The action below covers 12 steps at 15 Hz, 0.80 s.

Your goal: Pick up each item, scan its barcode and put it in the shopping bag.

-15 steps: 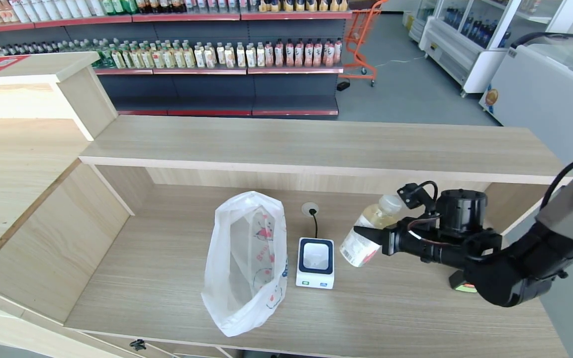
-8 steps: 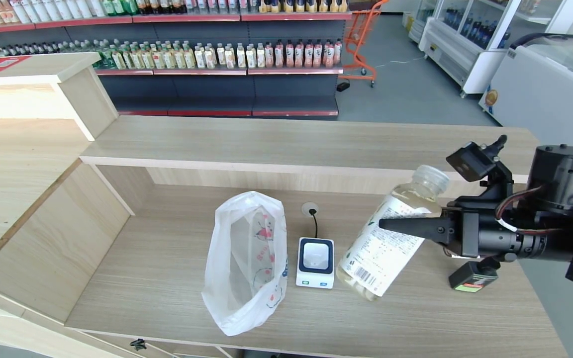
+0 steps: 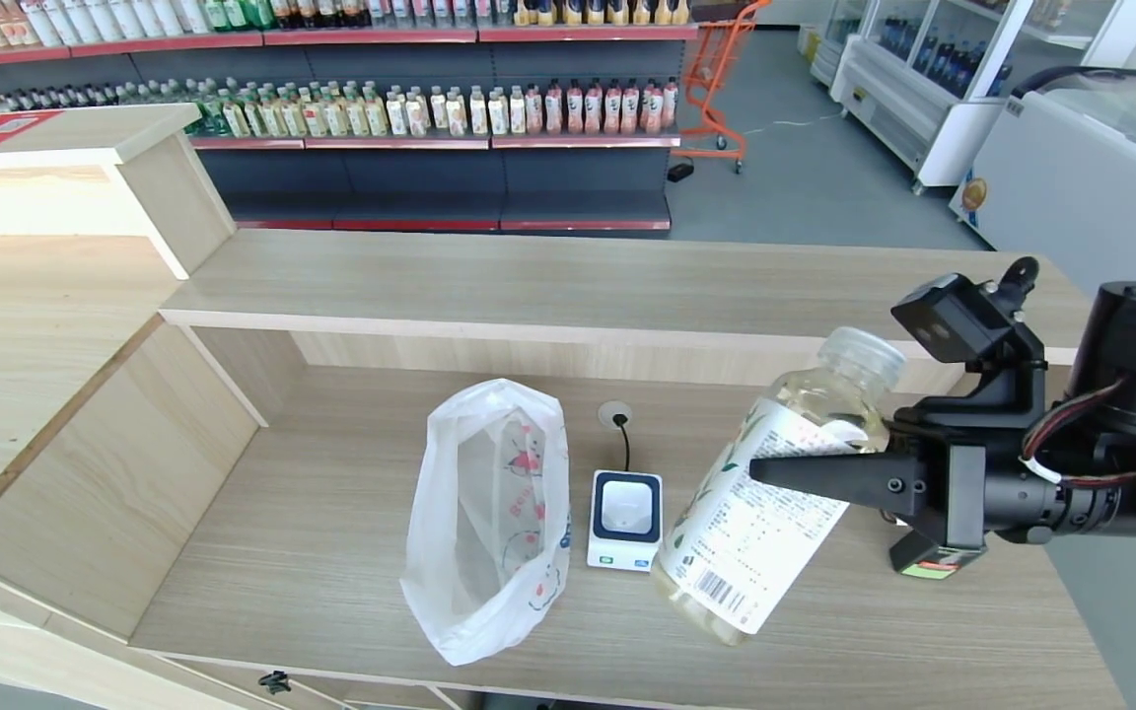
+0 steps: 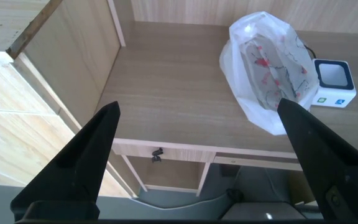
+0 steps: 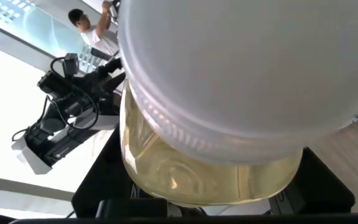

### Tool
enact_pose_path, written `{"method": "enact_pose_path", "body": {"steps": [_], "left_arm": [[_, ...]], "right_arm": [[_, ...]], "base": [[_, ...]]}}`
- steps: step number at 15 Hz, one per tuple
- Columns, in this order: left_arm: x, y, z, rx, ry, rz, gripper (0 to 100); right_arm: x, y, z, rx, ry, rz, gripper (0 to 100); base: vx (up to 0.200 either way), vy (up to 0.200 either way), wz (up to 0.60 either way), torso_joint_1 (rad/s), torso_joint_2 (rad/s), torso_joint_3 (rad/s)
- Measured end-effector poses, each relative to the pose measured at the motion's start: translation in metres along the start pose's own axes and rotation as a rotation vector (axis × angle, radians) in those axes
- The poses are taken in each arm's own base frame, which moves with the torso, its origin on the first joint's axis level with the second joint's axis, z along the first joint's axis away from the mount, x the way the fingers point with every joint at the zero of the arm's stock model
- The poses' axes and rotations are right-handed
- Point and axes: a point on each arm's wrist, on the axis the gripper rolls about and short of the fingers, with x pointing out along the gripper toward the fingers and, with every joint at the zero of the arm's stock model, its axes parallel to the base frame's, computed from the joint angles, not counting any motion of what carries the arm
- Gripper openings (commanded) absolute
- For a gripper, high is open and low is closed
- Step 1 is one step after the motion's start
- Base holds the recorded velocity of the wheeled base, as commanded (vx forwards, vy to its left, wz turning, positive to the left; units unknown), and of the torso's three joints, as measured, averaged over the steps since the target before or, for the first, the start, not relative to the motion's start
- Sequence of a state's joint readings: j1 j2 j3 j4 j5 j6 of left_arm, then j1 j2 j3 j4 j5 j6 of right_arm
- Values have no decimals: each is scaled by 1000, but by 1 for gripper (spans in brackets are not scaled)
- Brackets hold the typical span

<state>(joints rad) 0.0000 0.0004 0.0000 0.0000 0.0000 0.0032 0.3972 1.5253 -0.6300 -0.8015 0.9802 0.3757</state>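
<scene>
One clear bottle [image 3: 745, 552] of pale drink, white-capped and labelled, is the only bottle at the wooden counter [image 3: 331, 552]. On that counter are one white plastic shopping bag [image 3: 489, 523], one barcode scanner [image 3: 625, 520] with one black cable [image 3: 626, 449], and one small dark item with a green label [image 3: 923, 564], whose kind cannot be told. Behind it, the store shelves [image 3: 430, 143] show two stocked rows, their drink bottles [image 3: 430, 108] too many and too small to count. One orange shopping cart [image 3: 721, 69] stands in the aisle, and one glass-lidded chest freezer [image 3: 1091, 168] is nearest on the right.
</scene>
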Motion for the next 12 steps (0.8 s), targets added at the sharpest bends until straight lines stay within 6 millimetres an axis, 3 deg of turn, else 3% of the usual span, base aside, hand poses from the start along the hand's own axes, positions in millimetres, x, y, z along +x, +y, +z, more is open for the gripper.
{"method": "enact_pose_path", "body": {"steps": [8, 10, 12], "left_arm": [[0, 0, 0, 0, 0, 0, 100], [0, 0, 0, 0, 0, 0, 100], [0, 0, 0, 0, 0, -1, 100]], "right_arm": [[3, -6, -4, -34, 12, -6, 0], [3, -9, -5, -93, 12, -23, 0], [4, -19, -7, -272, 3, -146, 0]], "base": [[0, 0, 0, 0, 0, 0], [0, 0, 0, 0, 0, 0], [0, 0, 0, 0, 0, 0]]}}
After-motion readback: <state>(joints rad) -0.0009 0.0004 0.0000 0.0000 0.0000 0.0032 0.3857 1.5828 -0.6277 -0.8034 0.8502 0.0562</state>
